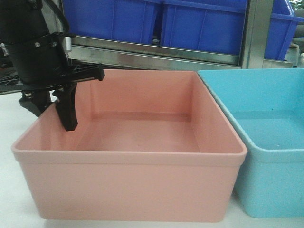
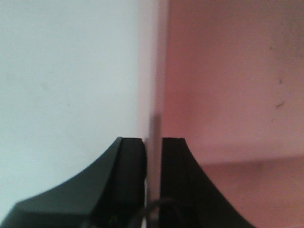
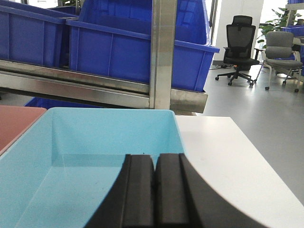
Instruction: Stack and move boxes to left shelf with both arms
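While the left jaws pinch the left wall of the pink tub point(image 1: 137, 180), lower centre on the table point(image 1: 6, 194), the right jaws sit closed and empty above the blue tub point(image 3: 71, 156), so the pre-stack grasp seems half made and they likely must open and grip next.

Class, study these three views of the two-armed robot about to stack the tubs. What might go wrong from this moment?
1. The left jaws pinch only one thin side wall of the pink tub; lifted from there alone, it would probably tilt or slip free.
2. The right jaws are shut above the blue tub, holding nothing, so they must reopen before gripping.
3. The tubs sit close side by side; shifting one may shove the other.
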Controlling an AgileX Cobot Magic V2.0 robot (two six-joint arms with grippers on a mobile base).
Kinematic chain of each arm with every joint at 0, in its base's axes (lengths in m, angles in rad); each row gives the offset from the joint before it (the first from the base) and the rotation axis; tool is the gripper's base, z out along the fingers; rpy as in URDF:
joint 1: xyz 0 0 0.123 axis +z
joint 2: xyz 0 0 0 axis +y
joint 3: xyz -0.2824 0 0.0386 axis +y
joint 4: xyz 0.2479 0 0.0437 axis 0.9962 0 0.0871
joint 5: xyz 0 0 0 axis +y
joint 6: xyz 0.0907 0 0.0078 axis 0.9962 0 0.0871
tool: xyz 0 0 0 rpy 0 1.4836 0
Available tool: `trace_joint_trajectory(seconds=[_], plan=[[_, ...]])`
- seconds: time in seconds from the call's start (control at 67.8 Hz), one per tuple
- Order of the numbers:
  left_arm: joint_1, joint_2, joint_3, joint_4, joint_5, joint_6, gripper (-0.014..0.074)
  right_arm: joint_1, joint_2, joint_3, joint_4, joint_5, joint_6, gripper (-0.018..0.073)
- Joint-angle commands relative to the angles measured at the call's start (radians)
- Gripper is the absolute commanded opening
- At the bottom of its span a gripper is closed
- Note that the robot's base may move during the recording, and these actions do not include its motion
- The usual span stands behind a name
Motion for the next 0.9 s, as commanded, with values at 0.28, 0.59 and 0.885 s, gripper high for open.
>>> trace_joint_trajectory(seconds=[0.28, 0.59, 0.885], plan=[[-0.007, -0.155, -0.029, -0.028, -0.018, 0.030, 0.0284, -0.003, -0.004, -0.004, -0.002, -0.089, -0.013, 0.0056], [-0.007, -0.420, 0.115, -0.017, -0.261, 0.081, 0.0260, -0.003, -0.004, -0.004, -0.002, -0.089, -0.013, 0.0056], [0.007, -0.747, 0.473, -0.017, -0.804, 0.316, 0.0010, -0.003, -0.004, -0.004, -0.002, -0.089, -0.013, 0.0056]])
